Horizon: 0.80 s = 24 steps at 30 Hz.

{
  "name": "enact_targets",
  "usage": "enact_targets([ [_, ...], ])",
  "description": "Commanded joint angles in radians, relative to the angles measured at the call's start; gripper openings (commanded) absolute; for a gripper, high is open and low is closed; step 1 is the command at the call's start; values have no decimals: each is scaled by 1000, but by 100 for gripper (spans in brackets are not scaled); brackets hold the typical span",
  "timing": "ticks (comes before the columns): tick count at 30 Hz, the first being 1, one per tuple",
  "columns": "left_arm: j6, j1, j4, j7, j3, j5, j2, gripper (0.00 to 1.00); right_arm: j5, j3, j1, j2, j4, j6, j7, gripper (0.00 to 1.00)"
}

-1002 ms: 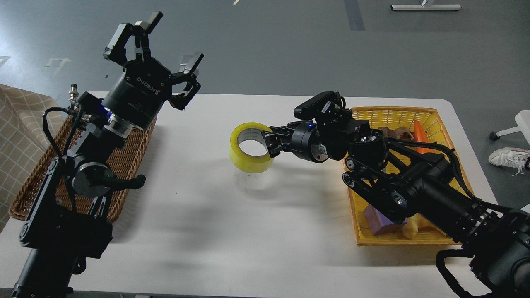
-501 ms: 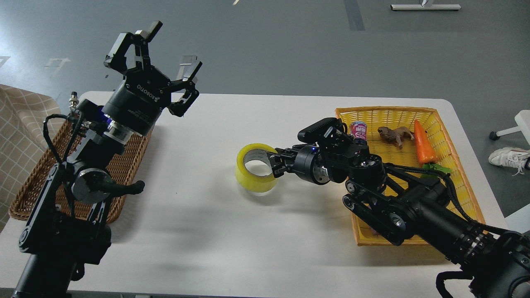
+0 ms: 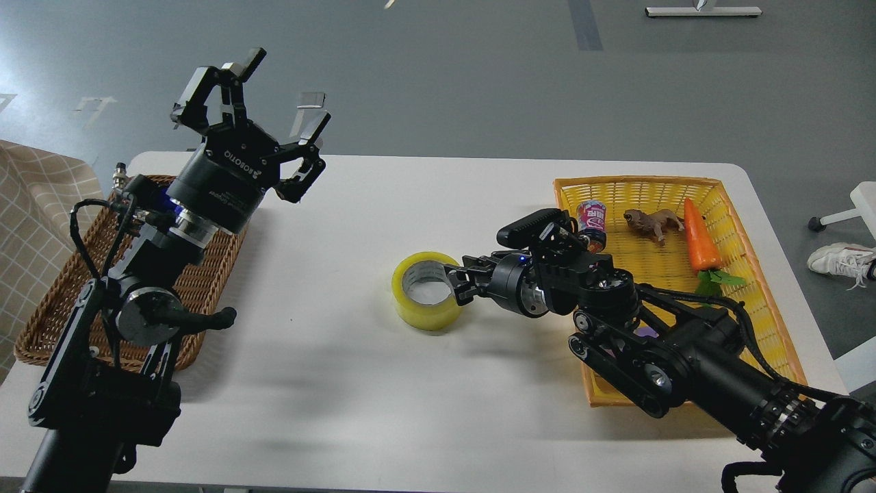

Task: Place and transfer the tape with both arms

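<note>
The tape [image 3: 428, 301], a yellowish roll with a grey-white core, lies with its hole facing up on the white table [image 3: 342, 383], near the middle. My right gripper [image 3: 460, 284] reaches in from the right, low over the table, and its fingers are opening around the roll's right wall. My left gripper [image 3: 287, 89] is open and empty. It is raised above the table's far left, over the brown basket's far end, well apart from the tape.
A brown wicker basket [image 3: 55, 308] sits at the left under my left arm. A yellow basket [image 3: 636, 182] at the right holds a small can [image 3: 593, 218], a brown toy animal [image 3: 650, 222] and an orange carrot [image 3: 699, 236]. My right arm crosses it.
My right gripper has lowered the tape from the air down onto the table and a little toward me, tipping it flat. My left gripper dropped slightly and stays open.
</note>
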<state>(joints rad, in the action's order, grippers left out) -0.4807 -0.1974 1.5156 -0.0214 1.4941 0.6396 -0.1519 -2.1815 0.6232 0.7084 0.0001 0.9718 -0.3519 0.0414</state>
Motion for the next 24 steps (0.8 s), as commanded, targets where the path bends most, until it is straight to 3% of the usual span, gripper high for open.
enact_targets([
  [1, -1, 6, 0, 0, 0, 0, 2, 98, 0, 49, -15, 0, -4, 28, -3, 58],
  [6, -3, 9, 0, 0, -1, 0, 0, 98, 0, 113, -6, 0, 2, 48, -5, 70],
  [10, -4, 3, 3, 0, 0, -1, -2, 98, 0, 206, -3, 0, 65, 73, -3, 93],
  [13, -6, 1, 8, 1, 3, -6, -3, 98, 0, 263, -13, 0, 145, 65, -3, 100],
  [16, -6, 1, 11, 32, 3, -6, -3, 98, 28, 303, -23, -23, 266, 57, -2, 100],
  [24, -8, -8, 21, 41, 3, -6, -9, 98, 530, 392, -104, -249, 534, 68, -2, 100],
])
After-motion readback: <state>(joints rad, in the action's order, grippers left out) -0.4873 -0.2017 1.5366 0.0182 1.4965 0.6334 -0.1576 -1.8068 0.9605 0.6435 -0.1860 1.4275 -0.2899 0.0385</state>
